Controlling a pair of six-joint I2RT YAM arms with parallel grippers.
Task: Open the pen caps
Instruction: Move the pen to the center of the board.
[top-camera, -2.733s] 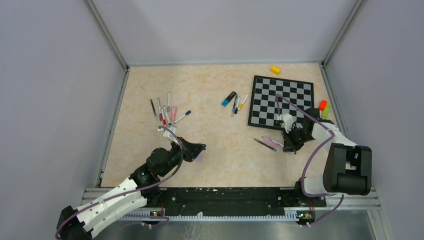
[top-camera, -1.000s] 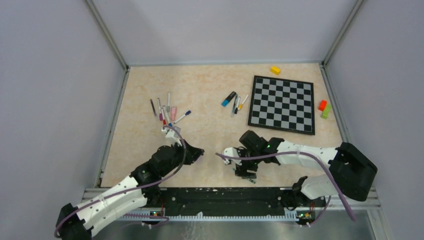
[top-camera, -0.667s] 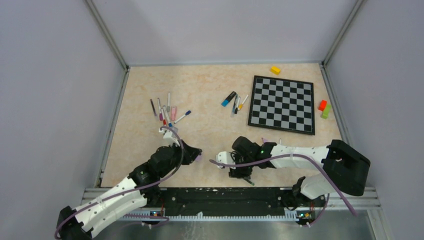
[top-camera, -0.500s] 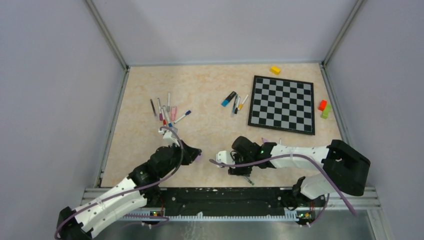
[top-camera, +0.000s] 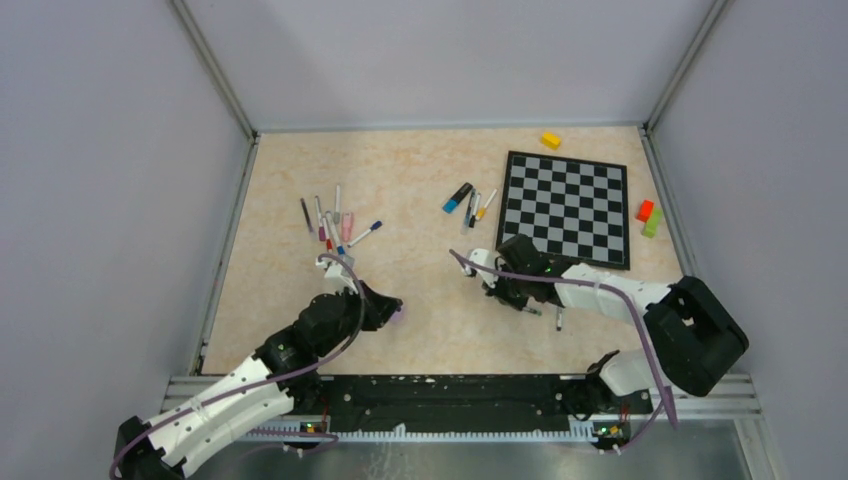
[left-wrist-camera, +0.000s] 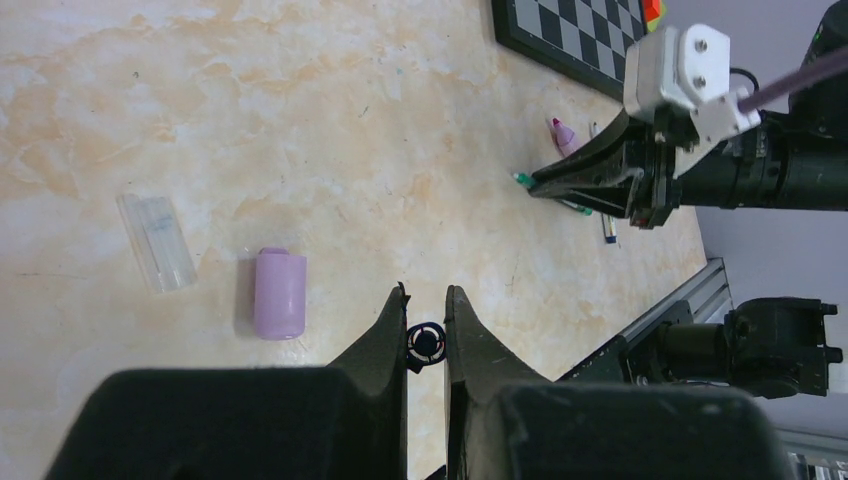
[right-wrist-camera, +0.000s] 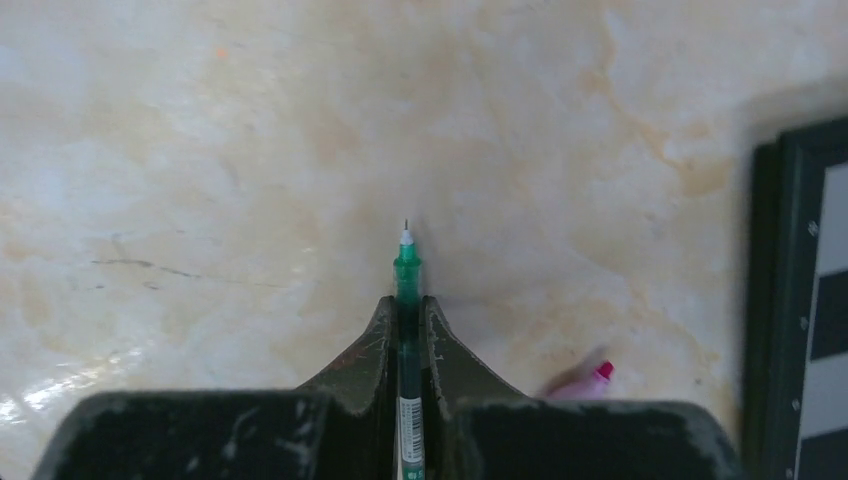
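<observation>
Over on the table (top-camera: 420, 170), the big landmark is the chessboard (top-camera: 565, 208) at the far right, and your right arm reaches in just off its near-left corner. Your right gripper (right-wrist-camera: 407, 300) is clamped tight on the green pen (right-wrist-camera: 405, 262). It runs straight along the fingers with its bare needle tip poking out front, so that one looks uncapped already. The tip points across at your left gripper (left-wrist-camera: 426, 292), well apart from it. That gripper sits at a narrow gap with a small dark cap (left-wrist-camera: 427, 343) nipped between the fingers. At least I think it's a cap, seen end-on, so don't quote me. Loose on the table are the lilac cap (left-wrist-camera: 279, 294) and the clear cap (left-wrist-camera: 157, 241) near your left gripper, and the pink highlighter (left-wrist-camera: 563, 132) by the right one. The bit that matters next, imo, is where the other pens are. The middle pens (top-camera: 468, 203) lie just beyond your right gripper toward the far wall, with their long axes running roughly near-to-far. The left pens (top-camera: 335, 220) lie the same way beyond your left gripper. So each arm has its own bunch, but both look full, and I'd guess you'd have to set something down first.
</observation>
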